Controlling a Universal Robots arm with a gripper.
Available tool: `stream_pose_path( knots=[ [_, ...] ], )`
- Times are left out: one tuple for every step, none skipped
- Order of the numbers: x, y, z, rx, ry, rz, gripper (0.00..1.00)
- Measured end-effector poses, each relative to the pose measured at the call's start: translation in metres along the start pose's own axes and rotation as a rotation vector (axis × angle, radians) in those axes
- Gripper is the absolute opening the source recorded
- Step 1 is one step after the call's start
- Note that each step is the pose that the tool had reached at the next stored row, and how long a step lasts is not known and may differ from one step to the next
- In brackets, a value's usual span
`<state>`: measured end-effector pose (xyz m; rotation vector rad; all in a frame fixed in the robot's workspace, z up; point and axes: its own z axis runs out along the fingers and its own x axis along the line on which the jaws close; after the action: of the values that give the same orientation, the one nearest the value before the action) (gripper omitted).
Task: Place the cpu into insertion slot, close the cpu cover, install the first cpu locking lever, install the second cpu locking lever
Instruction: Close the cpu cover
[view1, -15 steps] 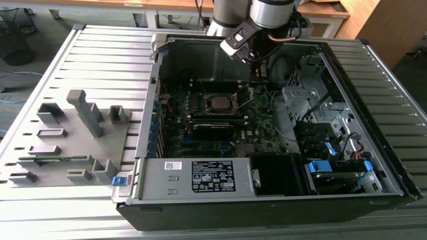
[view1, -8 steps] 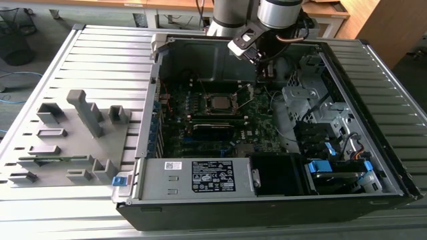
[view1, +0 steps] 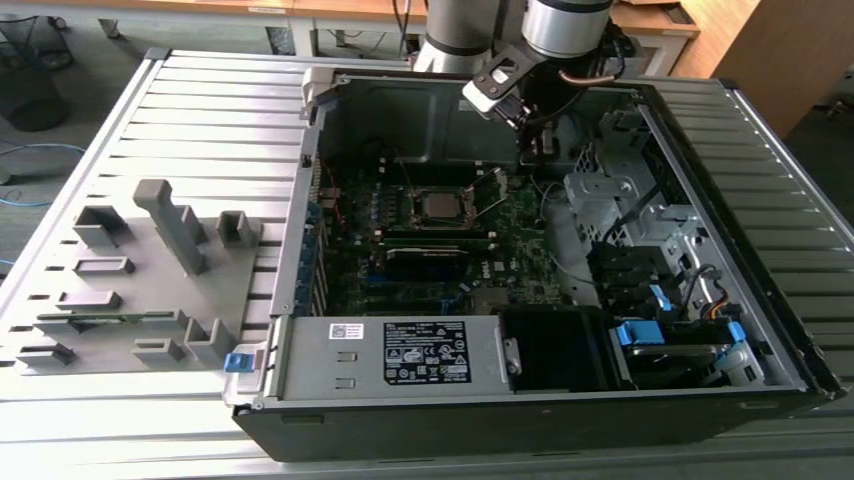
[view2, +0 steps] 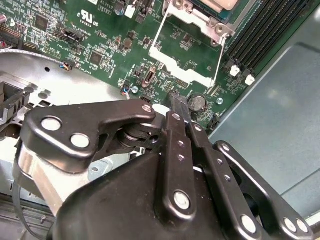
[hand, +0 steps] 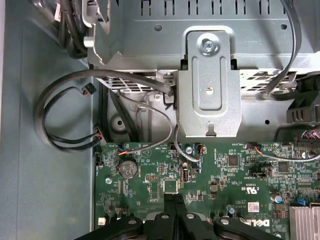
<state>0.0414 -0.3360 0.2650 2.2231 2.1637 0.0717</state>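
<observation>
The cpu (view1: 438, 206) lies flat in the insertion slot (view1: 407, 192) at the middle of the green motherboard, silver top up. The cpu cover (view1: 498, 193) is swung open, standing tilted on the side of the slot toward the exterior view's right. In the second wrist view its thin frame (view2: 176, 66) rises from the socket, with a corner of the cpu (view2: 220, 4) behind it. My gripper (view1: 539, 150) hovers above the board, past the cover on the exterior view's right. Its black fingers are shut together with nothing between them in both wrist views (view2: 176, 104) (hand: 173, 199).
A grey drive-cage bracket (hand: 210, 85) and looping cables (hand: 65, 110) sit close to the gripper. A coin battery (view2: 196, 102) lies to one side of the fingertips. Black memory slots (view2: 260, 35) run beside the socket. The power supply (view1: 387, 355) fills the near left part of the case in the exterior view. A grey fixture tray (view1: 134, 270) lies outside.
</observation>
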Motion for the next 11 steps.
stream_pose_path(
  knots=[
    [0.0000,0.0000,0.0000,0.0000,0.0000,0.000,0.11],
    [0.0000,0.0000,0.0000,0.0001,0.0000,0.000,0.11],
    [0.0000,0.0000,0.0001,0.0001,-0.0001,0.000,0.11],
    [0.0000,0.0000,0.0005,0.0000,0.0002,0.000,0.11],
    [-0.0001,0.0000,0.0010,0.0000,0.0001,0.000,0.11],
    [0.0000,0.0000,0.0015,0.0000,0.0000,0.000,0.11],
    [0.0000,-0.0001,0.0019,0.0000,0.0000,0.000,0.11],
    [-0.0001,-0.0001,0.0020,0.0001,-0.0002,0.000,0.11],
    [-0.0001,-0.0001,0.0020,0.0001,-0.0003,0.000,0.11],
    [-0.0001,-0.0001,0.0021,0.0001,-0.0003,0.000,0.11],
    [0.0000,-0.0001,0.0022,0.0001,-0.0001,0.000,0.11]
  ],
)
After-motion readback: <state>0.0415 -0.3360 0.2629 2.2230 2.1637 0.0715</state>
